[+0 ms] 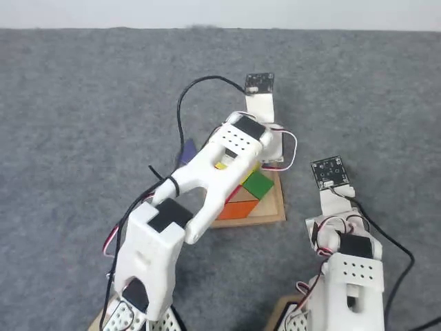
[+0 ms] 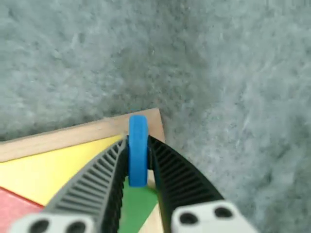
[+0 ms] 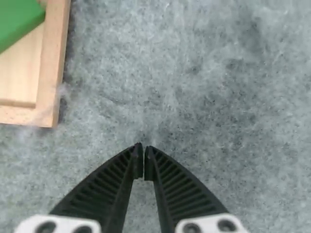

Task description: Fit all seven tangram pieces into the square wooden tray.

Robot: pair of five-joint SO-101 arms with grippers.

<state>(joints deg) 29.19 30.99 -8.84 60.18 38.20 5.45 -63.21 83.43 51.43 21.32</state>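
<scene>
My left gripper (image 2: 138, 160) is shut on a blue piece (image 2: 138, 145), held on edge just above one corner of the square wooden tray (image 2: 92, 130). In the tray below it lie a yellow piece (image 2: 48, 172), a green piece (image 2: 138, 206) and a red piece (image 2: 12, 211). From above, the left arm (image 1: 234, 148) covers much of the tray (image 1: 275, 207), where green (image 1: 258, 184) and orange (image 1: 234, 210) pieces show. A purple piece (image 1: 186, 153) lies on the carpet beside the tray. My right gripper (image 3: 144, 162) is shut and empty over bare carpet, near another tray corner (image 3: 48, 73).
Grey carpet covers the whole table around the tray. The right arm (image 1: 344, 262) stands at the near right, a little apart from the tray. A black cable (image 1: 182, 110) loops off the left arm above the purple piece.
</scene>
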